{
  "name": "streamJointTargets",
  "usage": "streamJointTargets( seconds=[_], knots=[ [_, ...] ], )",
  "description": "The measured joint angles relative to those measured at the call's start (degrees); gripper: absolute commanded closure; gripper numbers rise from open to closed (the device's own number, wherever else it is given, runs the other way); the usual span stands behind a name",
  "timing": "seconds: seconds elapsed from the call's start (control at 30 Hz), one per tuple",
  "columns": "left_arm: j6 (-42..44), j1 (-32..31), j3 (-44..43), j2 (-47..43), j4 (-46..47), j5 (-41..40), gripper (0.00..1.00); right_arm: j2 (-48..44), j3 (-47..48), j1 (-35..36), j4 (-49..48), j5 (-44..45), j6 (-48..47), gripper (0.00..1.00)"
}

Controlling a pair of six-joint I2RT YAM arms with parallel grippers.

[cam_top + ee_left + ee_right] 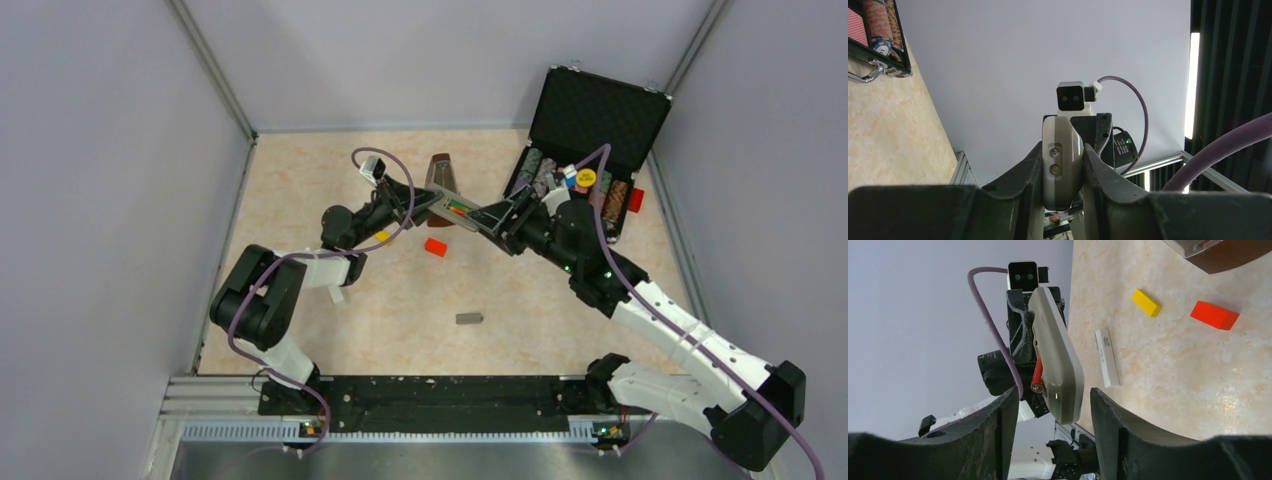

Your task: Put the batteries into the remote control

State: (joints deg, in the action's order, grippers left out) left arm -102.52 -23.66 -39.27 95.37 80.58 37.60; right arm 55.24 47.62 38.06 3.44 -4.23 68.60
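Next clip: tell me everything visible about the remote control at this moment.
The remote control is a flat, dull grey slab with rounded corners, plastic by its look, held in the air above the table. The left tool clamps one end between its fingers. The other end sits between the spread fingers of the right tool, gaps showing on both sides. Its battery recess is uncovered: a red-orange battery lies in it, a green battery alongside.
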Motion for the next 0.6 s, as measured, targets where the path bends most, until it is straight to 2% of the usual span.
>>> streamJointTargets(
  seconds=[0.6],
  knots=[
    [-0.02, 0.09, 0.13, 0.02, 0.28, 0.0, 1.0, 1.53, 0.0, -0.48, -0.44, -0.83, 1.57, 0.62]
  ],
)
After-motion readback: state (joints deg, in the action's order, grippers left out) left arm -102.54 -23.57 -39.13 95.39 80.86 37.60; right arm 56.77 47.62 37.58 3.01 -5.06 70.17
